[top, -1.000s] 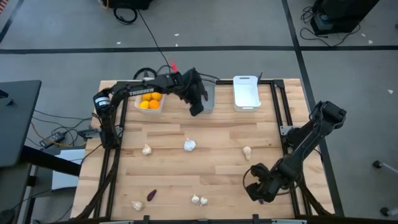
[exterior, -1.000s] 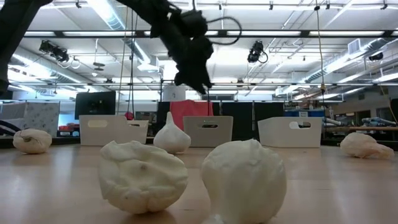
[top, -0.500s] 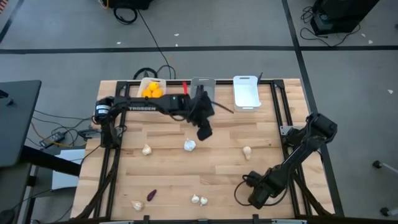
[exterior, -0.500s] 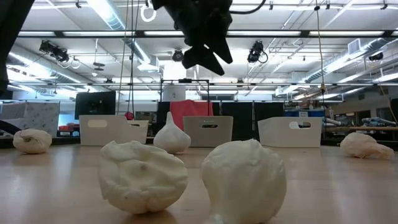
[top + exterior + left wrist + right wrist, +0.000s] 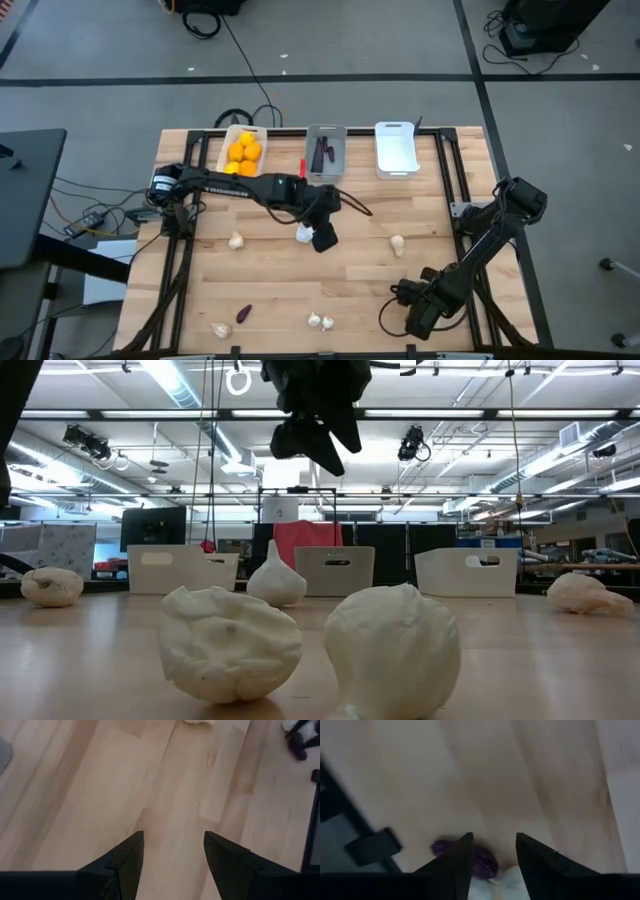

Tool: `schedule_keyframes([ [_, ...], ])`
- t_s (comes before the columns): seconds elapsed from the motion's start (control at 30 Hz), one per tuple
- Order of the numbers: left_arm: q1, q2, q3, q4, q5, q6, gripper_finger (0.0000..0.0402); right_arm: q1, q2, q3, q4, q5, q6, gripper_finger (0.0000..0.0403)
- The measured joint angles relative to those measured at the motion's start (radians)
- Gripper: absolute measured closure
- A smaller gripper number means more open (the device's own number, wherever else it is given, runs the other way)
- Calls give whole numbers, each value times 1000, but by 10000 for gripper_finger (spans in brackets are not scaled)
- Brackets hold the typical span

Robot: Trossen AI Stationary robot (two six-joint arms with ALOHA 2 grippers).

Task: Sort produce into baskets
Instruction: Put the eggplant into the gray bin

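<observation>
Three baskets [image 5: 395,150] line the table's far edge, while garlic bulbs [image 5: 305,234] lie scattered mid-table. Left gripper [image 5: 172,852], fingers apart and empty, hovers beside one bulb, high over bare table. Right gripper [image 5: 492,851], also parted, waits near the front edge.

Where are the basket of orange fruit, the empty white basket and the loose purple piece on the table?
basket of orange fruit [image 5: 225,152]: high view, on its left rim.
empty white basket [image 5: 396,152]: high view, on its bare floor.
loose purple piece [image 5: 243,313]: high view, on its middle, near the table's front edge.
</observation>
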Motion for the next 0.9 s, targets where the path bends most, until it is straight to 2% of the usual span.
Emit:
schedule_keyframes([
  [0.23,-40,0,65,-9,-24,-15,188,86,7,24,5,45,-212,220],
  [0.5,-132,0,107,-34,-58,6,188,186,6,20,15,187,-378,195],
  [0.73,-202,0,106,-157,-188,-62,188,182,6,20,20,207,-484,197],
  [0.9,-236,0,106,-195,-203,-103,188,169,6,-26,91,184,-533,197],
])
